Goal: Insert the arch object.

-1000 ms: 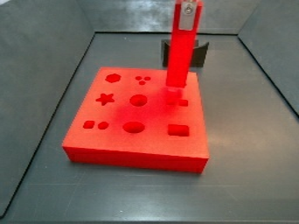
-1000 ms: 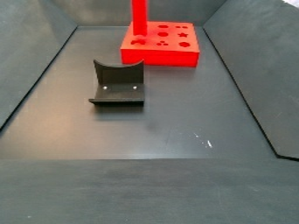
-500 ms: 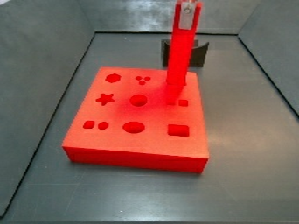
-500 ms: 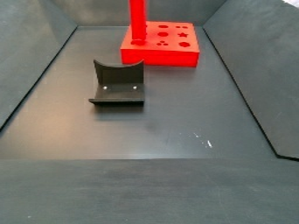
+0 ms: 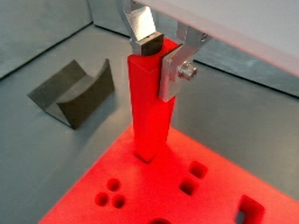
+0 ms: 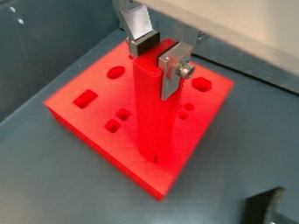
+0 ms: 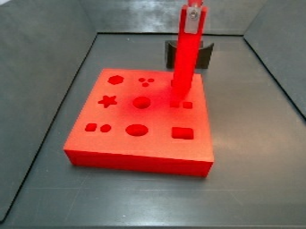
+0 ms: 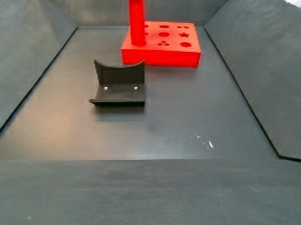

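Note:
The arch object is a tall red bar point(image 5: 152, 114), held upright. My gripper point(image 5: 158, 59) is shut on its top end, with one silver finger point(image 5: 176, 74) flat on its side. Its lower end meets the top of the red block point(image 5: 128, 188) at a hole near the block's far edge. I cannot tell how deep it sits. Both wrist views show this, with the gripper point(image 6: 158, 57), the bar point(image 6: 152, 114) and the block point(image 6: 87, 83). In a side view the gripper point(image 7: 191, 16) holds the bar point(image 7: 185, 63) over the block point(image 7: 131, 148). The bar point(image 8: 137, 22) and the block point(image 8: 177, 53) also show in the other side view.
The block has several shaped holes, among them a star, circles and squares. The dark fixture point(image 8: 118, 83) stands on the floor apart from the block. It also shows just behind the bar point(image 7: 208, 54) and in both wrist views point(image 5: 73, 92) point(image 6: 271, 210). Grey walls ring the floor.
The bar and the gripper have moved a little way. The bar's lower end has shifted a little on the block's top.

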Available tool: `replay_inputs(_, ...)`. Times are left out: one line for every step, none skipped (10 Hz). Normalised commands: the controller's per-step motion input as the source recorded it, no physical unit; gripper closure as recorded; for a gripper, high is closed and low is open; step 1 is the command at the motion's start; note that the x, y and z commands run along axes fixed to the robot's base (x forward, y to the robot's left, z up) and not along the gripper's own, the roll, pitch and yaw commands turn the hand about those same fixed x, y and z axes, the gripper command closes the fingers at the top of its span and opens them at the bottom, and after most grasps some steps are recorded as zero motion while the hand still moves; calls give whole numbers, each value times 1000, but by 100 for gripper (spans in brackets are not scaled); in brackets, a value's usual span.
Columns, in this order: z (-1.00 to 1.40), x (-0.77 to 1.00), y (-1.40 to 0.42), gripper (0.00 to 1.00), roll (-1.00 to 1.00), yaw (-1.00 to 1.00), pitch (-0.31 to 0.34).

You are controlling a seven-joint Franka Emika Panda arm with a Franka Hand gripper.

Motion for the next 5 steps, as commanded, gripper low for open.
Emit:
replay_inputs(-131, 0, 229, 100, -96, 0, 0)
replay_inputs(-271, 0, 54, 100, -37, 0, -1)
replay_inputs(-280, 0, 0, 100, -16, 71, -16)
replay_inputs(-326, 186, 0, 100, 0, 211, 0)
replay_inputs(-380, 226, 0, 100, 0, 257, 0)
